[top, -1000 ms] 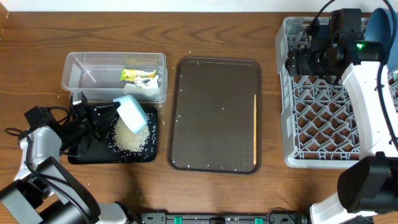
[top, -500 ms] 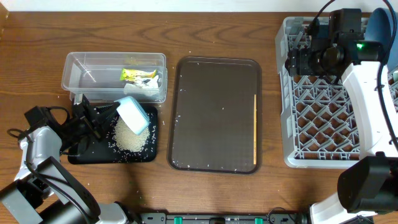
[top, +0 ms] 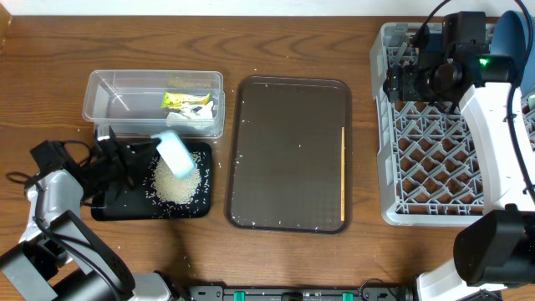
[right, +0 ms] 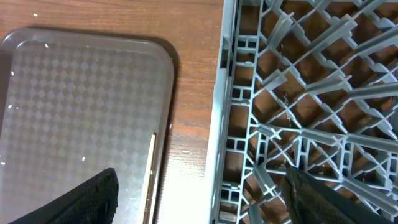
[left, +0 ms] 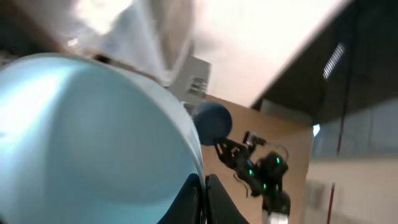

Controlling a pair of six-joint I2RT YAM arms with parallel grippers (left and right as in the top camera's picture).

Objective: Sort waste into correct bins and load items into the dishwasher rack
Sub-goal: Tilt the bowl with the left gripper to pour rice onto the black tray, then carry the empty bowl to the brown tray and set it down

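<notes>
Left end effector [top: 156,150] grasps mint green bowl [top: 177,155] over rice [top: 175,189] beside clear tub [top: 117,102]; right end effector [right: 205,202] released.

Two bowls: a mint green bowl [top: 177,155] and a dark blue bowl [top: 512,40]. One clear tub [top: 117,104], one black tray [top: 125,209], one brown tray [top: 288,150], one grey rack [top: 418,167], one chopstick [top: 343,176], one yellow wrapper [top: 175,99], one heap of rice [top: 171,188].

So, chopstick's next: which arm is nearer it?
Right. The right fingers hover at the rack edge beside the chopstick; left fingers hold the mint bowl over the black tray, far off.
</notes>
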